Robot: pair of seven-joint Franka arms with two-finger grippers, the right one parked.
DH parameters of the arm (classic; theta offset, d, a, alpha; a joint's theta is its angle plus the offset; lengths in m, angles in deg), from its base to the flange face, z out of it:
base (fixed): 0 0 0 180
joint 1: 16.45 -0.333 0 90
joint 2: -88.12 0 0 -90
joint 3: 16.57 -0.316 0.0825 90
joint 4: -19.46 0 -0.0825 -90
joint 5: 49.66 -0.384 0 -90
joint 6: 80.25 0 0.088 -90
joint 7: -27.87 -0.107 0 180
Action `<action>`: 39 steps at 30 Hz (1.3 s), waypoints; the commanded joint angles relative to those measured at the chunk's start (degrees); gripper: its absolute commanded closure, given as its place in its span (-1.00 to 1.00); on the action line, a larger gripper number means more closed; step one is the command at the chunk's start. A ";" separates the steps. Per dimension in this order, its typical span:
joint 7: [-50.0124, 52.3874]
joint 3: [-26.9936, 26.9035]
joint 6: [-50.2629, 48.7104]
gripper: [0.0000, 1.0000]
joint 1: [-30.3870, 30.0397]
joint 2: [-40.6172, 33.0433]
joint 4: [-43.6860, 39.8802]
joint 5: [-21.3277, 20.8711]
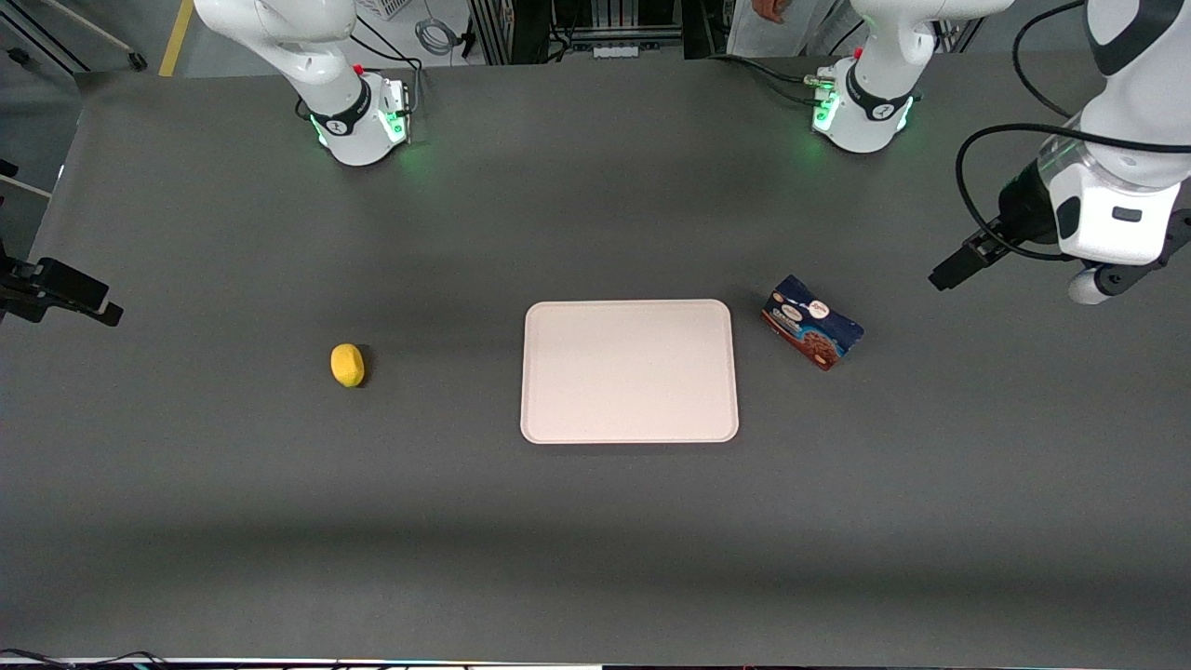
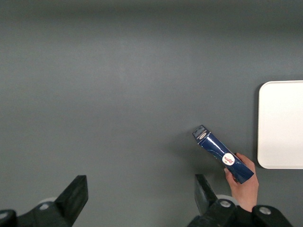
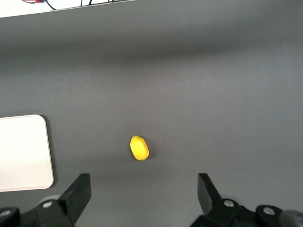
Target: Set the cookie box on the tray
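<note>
- Claw [image 2: 139, 198] hangs high above the bench [image 1: 595, 521] at the working arm's end; its two fingers [image 2: 75, 195] are spread wide, with nothing between them and nothing touching them.
- Cookie box [image 1: 812, 334] lies on the bare bench, below the claw and offset toward the tray. In the wrist view the box [image 2: 223, 154] sits just past one fingertip rather than centred in the gap.
- Box is skewed, its long edges at an angle to the tray's sides. Dark blue face with white oval logo shows; cookie picture and reddish edge are visible from the front.
- Tray [image 1: 629, 370] lies flat mid-bench, just beside the box with a narrow strip of bench between them, not touching. Nothing rests on it.
- Small yellow rounded object [image 1: 346, 364] sits well apart from the tray, toward the parked arm's end.
- Only open bench surface lies between box and tray.
</note>
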State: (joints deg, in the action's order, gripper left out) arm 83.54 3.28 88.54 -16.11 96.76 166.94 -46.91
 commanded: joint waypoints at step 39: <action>-14.18 -4.02 -58.39 0.96 -0.08 -11.27 -38.92 -2.05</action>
State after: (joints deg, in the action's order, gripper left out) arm 72.01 -0.72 39.50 -16.37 85.28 136.20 -51.59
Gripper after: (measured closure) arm 0.815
